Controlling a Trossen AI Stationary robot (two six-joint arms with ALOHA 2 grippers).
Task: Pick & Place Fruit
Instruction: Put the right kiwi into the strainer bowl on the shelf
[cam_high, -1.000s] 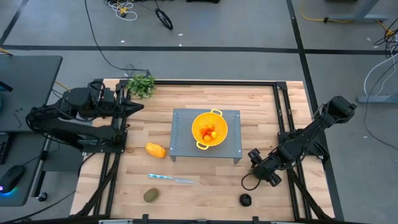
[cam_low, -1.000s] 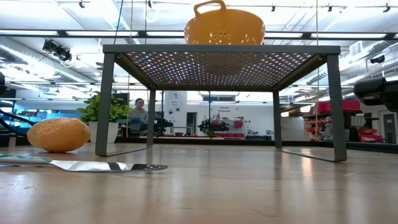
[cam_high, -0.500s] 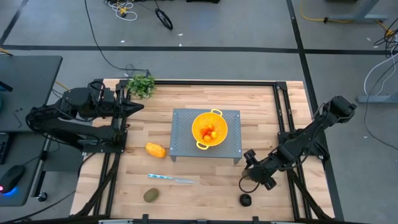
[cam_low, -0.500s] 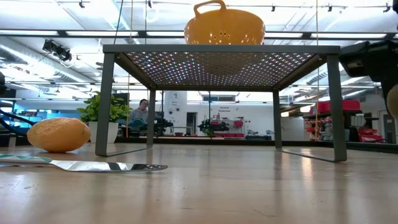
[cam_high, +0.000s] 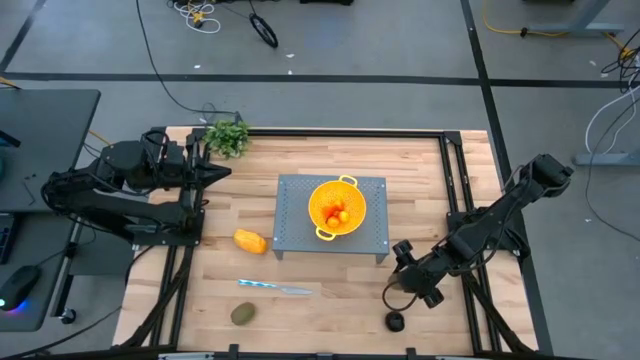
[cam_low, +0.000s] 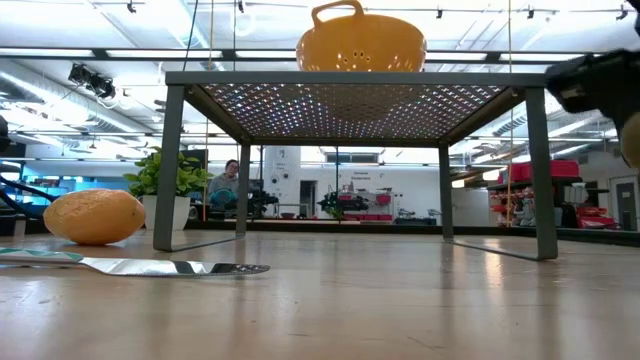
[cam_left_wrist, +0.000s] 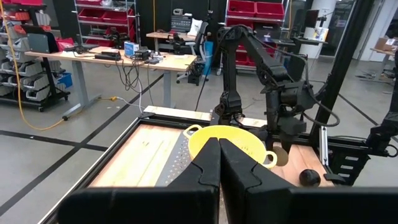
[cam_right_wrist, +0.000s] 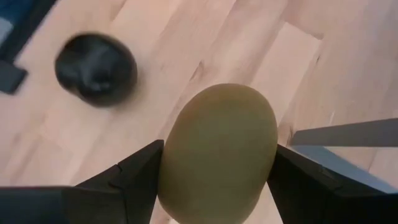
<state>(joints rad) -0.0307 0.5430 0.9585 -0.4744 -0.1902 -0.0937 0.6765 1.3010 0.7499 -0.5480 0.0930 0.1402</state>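
Note:
My right gripper (cam_high: 402, 287) hovers at the table's near right, shut on a brownish-green oval fruit (cam_right_wrist: 217, 155), which also shows at the low view's right edge (cam_low: 632, 140). A small black round fruit (cam_high: 395, 321) lies on the table just nearside of it. A second brownish-green oval (cam_high: 242, 314) and a yellow-orange oblong fruit (cam_high: 250, 241) lie at the near left. Small orange-red fruits sit in the yellow colander (cam_high: 337, 207) on the grey perforated stand (cam_high: 295, 215). My left gripper (cam_high: 215, 172) waits shut at the far left, pointing level. My right gripper pinches the oval fruit's two long sides (cam_right_wrist: 171, 165) between its two fingers (cam_right_wrist: 134, 174), which slant down from the table's right side. The fruit fills the gap between them. It hangs lifted clear of the table.
A silvery knife (cam_high: 275, 288) lies on the table nearside of the stand. A leafy green plant (cam_high: 228, 135) stands at the far left corner. One stand leg (cam_low: 540, 170) is close to the held fruit. A person (cam_low: 228, 180) sits in the room beyond.
My right gripper has risen with the oval fruit, lifting it clear of the table, and has drifted a little toward the table's left, nearer the stand. Its fingers have stayed closed on the fruit.

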